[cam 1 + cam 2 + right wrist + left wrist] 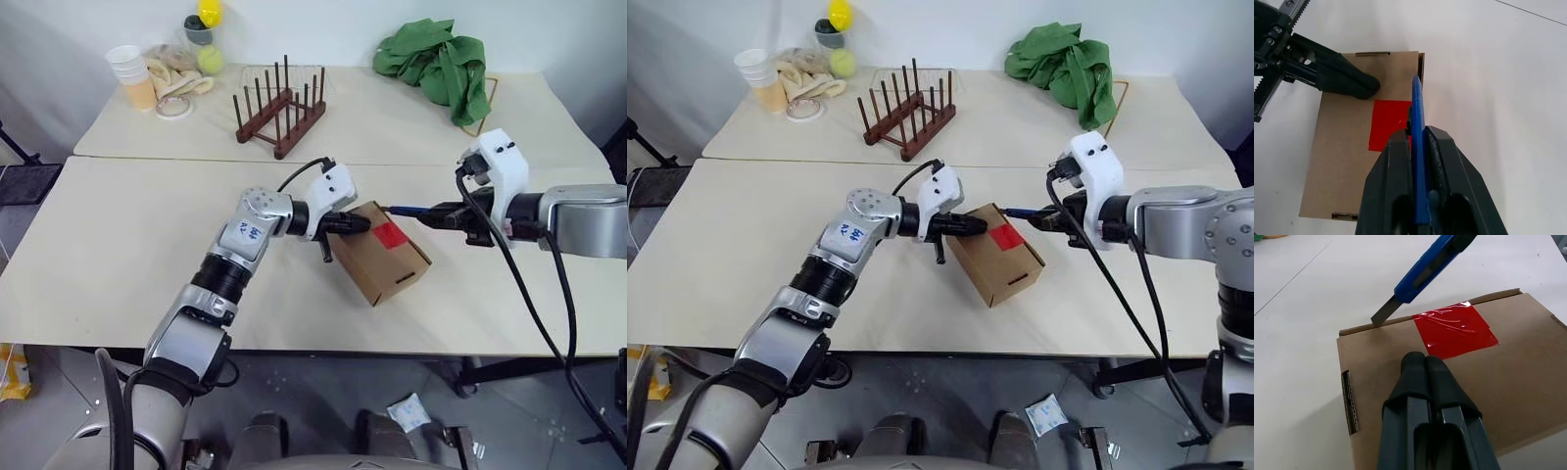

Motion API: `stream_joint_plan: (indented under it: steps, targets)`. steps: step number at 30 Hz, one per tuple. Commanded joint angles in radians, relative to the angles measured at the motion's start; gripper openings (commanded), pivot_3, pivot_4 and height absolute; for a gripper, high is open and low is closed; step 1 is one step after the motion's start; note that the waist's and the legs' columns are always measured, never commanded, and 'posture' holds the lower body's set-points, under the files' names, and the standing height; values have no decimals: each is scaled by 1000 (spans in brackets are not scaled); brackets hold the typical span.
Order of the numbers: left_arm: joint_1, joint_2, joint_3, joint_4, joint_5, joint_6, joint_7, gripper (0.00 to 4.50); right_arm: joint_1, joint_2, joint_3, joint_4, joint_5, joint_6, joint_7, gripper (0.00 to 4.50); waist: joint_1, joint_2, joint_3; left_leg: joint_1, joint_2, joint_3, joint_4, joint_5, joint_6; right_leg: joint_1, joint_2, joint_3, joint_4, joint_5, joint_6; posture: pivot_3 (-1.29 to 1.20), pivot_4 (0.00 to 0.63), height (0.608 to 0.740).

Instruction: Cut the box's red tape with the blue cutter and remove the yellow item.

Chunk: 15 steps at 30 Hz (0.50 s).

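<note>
Box [387, 257]: your left gripper [1424, 363], 2 fingers pressed together, tips on its top beside red tape [1455, 329].
Blue cutter [1418, 147]: clamped in your right gripper [1419, 139], blade at the box's edge.

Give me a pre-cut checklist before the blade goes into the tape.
1. Blue cutter clamped in the right hand: ok.
2. Blade out: ok, bare metal tip shows in the left wrist view, at the box edge beside the red tape.
3. Blade on the tape: not ok, it sits just off the patch.
4. Left hand shut, fingertips resting on the box top next to the tape: ok. How firmly it presses: cannot tell.
5. Left fingers out of the cut line: cannot tell, they lie close to the tape.
6. Tape uncut: ok, the patch looks whole.
</note>
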Motion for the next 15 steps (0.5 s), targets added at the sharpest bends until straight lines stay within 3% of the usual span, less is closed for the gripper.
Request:
stream_joint_plan:
  steps: [1, 15]
  targets:
    - [23, 5, -18, -20, 18, 13, 0, 0, -5, 8, -43, -23, -32, 14, 17, 134, 0, 0, 0, 0, 0, 0, 0, 0, 0, 0, 0, 0, 0, 0, 0, 0, 150, 740]
    - [23, 9, -25, -21, 38, 80, 36, 0, -6, 6, -77, -36, -29, 175, 92, 134, 0, 0, 0, 1, 0, 0, 0, 0, 0, 0, 0, 0, 1, 0, 0, 0, 150, 740]
